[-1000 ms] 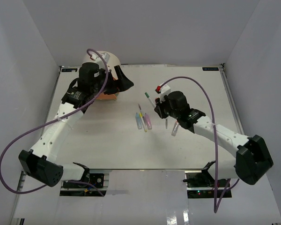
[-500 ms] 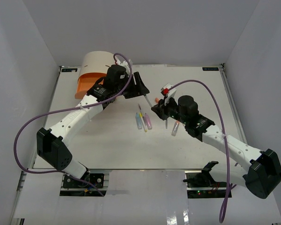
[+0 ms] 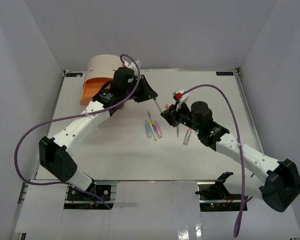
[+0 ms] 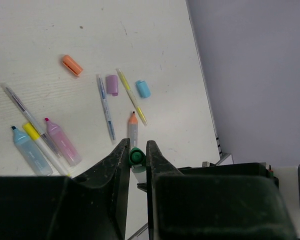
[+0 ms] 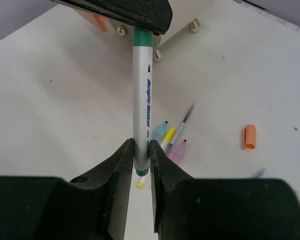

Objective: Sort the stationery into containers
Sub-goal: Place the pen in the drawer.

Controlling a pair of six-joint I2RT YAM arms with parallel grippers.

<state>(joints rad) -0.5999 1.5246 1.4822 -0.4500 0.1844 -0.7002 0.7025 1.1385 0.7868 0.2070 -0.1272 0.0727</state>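
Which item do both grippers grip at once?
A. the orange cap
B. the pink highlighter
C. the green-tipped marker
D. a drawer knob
C: the marker spans the gap between the arms, with the right gripper clamped on its barrel and the left gripper shut on its green end.

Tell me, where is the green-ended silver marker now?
The marker hangs over the table's middle, right of the cabinet, with the left gripper shut on one green end and the right gripper on the other.
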